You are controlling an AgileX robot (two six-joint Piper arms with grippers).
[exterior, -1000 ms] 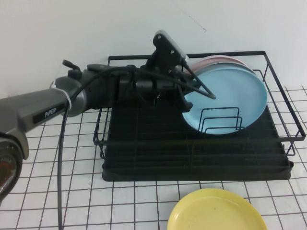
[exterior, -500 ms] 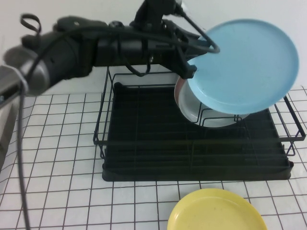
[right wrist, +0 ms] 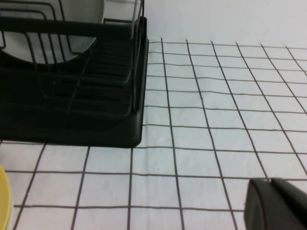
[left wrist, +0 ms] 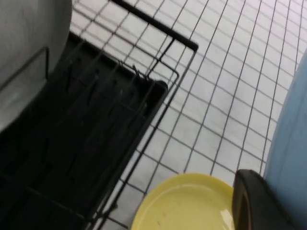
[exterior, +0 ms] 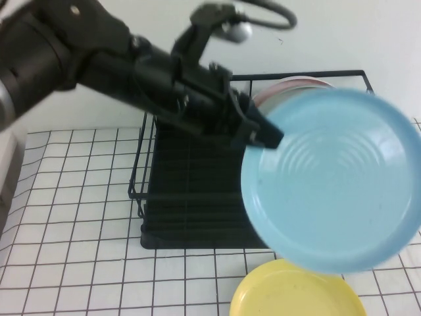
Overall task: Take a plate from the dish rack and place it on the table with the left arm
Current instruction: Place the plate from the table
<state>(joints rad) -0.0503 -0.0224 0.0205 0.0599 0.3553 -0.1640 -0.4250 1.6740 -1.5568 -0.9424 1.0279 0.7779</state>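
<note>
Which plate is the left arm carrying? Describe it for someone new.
Start at the black dish rack on the gridded table. In front of it the left gripper holds the plate up by its rim: light blue, unlike the yellow plate below.

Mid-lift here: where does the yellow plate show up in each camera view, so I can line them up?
High view: the yellow plate lies at the bottom edge, partly under the blue plate held by the left hand.
Left wrist view: bottom centre, beside the hand's finger.
Right wrist view: a yellow sliver at the lower left edge; the right hand sits low by the table.
Shared landmark: the dish rack.
</note>
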